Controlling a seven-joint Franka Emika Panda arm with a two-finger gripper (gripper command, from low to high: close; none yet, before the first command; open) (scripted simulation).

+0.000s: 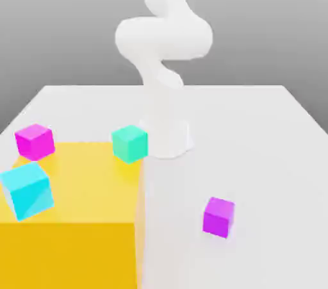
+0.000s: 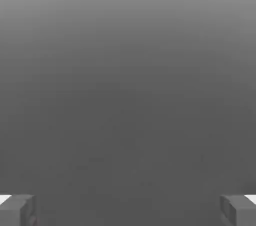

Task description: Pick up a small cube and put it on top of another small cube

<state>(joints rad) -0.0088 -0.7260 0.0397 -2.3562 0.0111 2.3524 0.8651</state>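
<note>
at frame edge, cropped cyan cube (image 1: 26, 189)

White table (image 1: 269, 153), yellow block (image 1: 70, 217) and small violet-purple cube (image 1: 218, 216) on it, arm base (image 1: 165, 137) mounted

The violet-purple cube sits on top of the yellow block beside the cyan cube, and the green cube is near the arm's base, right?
Not quite. In the exterior view the violet-purple cube sits on the white table, to the right of the yellow block, well apart from the cyan cube. The green cube is indeed near the arm's base.
</note>
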